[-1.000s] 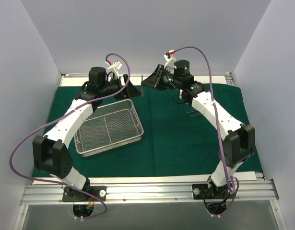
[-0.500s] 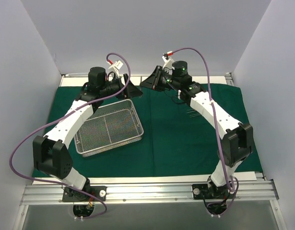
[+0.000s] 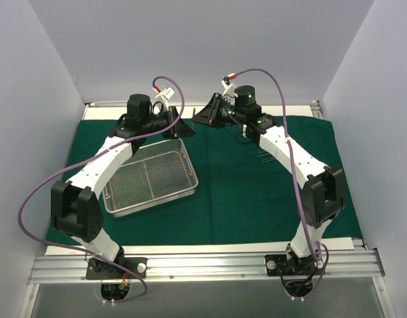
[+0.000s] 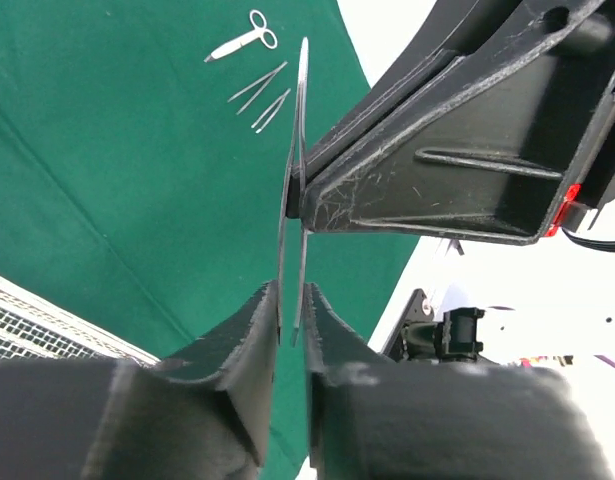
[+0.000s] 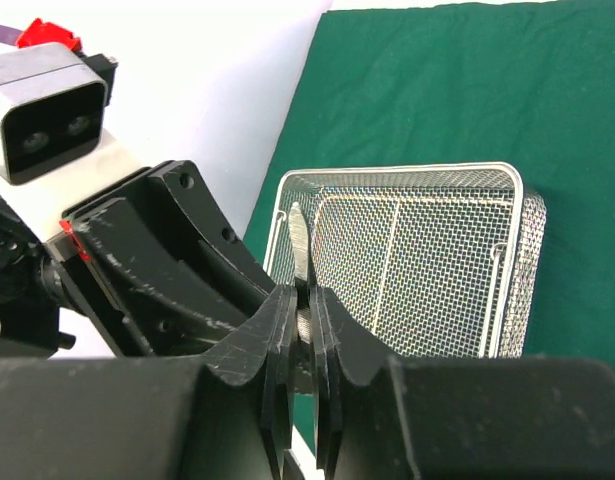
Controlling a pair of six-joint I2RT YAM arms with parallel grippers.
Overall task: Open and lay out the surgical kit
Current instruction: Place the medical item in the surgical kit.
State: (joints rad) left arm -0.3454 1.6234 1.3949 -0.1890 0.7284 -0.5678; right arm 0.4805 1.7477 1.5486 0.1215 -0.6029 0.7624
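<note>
Two grippers are meeting in the air over the far edge of the green cloth (image 3: 256, 199), and both are holding onto one pair of metal tweezers (image 5: 296, 235). The right gripper (image 5: 302, 300) is squeezing tight on the tweezers near their middle. Its two black fingers are pressing flat on the shiny strip. The left gripper (image 4: 292, 300) is pinching the same tweezers at the end where the two thin legs are apart. One finger is sitting against each leg, with almost no gap showing. The tweezers are hanging between the two grippers and are not touching the cloth.

The green cloth is lying open and flat under everything. The wire tray (image 3: 153, 201) is sitting on the left part of the cloth, under the left gripper's side, and it is turned a bit crooked next to the cloth's edges.

More small tools are lying flat on the right part of the cloth. A little pair of scissors (image 4: 235, 43) is resting there, and some thin pointy tools (image 4: 257, 82) are lying just beside the scissors. These small tools are well apart from the tray and are not touching either gripper
</note>
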